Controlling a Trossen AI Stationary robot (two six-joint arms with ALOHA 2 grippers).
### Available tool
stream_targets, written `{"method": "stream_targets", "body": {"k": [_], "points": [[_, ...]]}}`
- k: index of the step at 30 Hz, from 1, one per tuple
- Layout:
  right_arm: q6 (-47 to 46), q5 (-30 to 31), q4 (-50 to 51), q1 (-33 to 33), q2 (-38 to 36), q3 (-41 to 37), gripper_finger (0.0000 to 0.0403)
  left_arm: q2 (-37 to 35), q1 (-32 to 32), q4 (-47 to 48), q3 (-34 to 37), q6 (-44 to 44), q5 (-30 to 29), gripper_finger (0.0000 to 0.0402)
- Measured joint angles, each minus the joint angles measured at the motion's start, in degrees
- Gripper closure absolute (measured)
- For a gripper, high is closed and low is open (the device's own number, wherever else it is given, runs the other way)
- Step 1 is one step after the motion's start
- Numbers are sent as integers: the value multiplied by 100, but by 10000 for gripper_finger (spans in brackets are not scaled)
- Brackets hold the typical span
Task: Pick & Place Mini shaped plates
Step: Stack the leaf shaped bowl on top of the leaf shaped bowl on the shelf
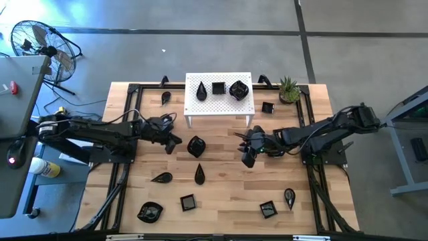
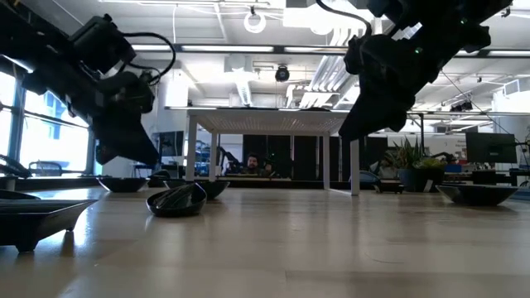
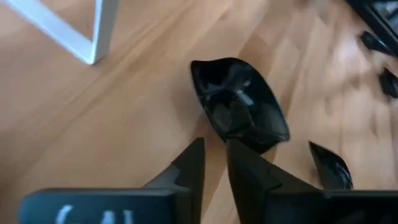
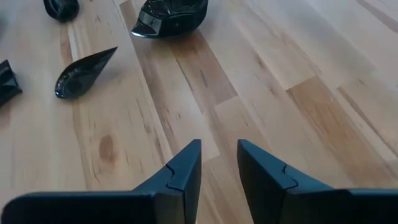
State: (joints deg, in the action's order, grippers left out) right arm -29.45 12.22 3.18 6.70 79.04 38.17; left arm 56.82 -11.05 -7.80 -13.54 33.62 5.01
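I have both arms over the wooden table [image 1: 221,194]. My left gripper [image 1: 175,141] hangs near the middle, just left of a rounded black dish [image 1: 196,146] that lies in front of the white stand [image 1: 219,107]. In the left wrist view the two fingers [image 3: 189,167] sit close together with only a narrow gap and nothing between them, and the rounded dish [image 3: 239,104] lies on the wood just past their tips, not touched.

My right gripper [image 1: 248,159] hovers right of centre, in front of the stand's right leg. In the right wrist view its fingers [image 4: 180,169] are also narrow, empty, and above bare wood; a teardrop dish [image 4: 82,73] and the rounded dish [image 4: 171,17] lie farther off.

On the stand I count three black dishes: a teardrop [image 1: 202,91], a square [image 1: 218,88] and a rounded one [image 1: 239,90]. A small leaf dish [image 1: 166,98] lies left of the stand and a small square one [image 1: 267,108] right of it, near the green plant [image 1: 289,89] at the back right corner. Across the front half lie a leaf dish [image 1: 161,177], a teardrop [image 1: 199,175], a square [image 1: 188,201], a rounded dish [image 1: 150,212], another square [image 1: 268,209] and a teardrop [image 1: 289,197]. A fan [image 1: 40,41] stands on the floor off the back left.
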Motion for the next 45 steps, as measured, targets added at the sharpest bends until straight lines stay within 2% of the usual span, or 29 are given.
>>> {"method": "stream_targets", "body": {"k": [6,17,23,28,33,37,42,45], "points": [[271,107,0,2,-1,0,304,678,22,-595,-10,698,-6,313],[459,135,-2,2,-1,0,304,1846,20,-560,-656,760,199,312],[639,136,-2,4,-1,0,304,2227,20,-557,-842,747,368,344],[701,136,-2,4,-1,0,304,2299,20,-571,-927,748,463,395],[337,136,-125,4,-3,0,304,2284,28,-572,-1171,919,206,398],[134,208,-660,16,-3,-2,304,2277,115,-579,-1522,1018,-19,399],[1364,293,-1189,173,-2,-2,304,2277,134,-570,-1933,1039,-91,400],[1795,385,-1424,143,46,-2,304,2277,134,-557,-2078,1039,-80,400]]}}
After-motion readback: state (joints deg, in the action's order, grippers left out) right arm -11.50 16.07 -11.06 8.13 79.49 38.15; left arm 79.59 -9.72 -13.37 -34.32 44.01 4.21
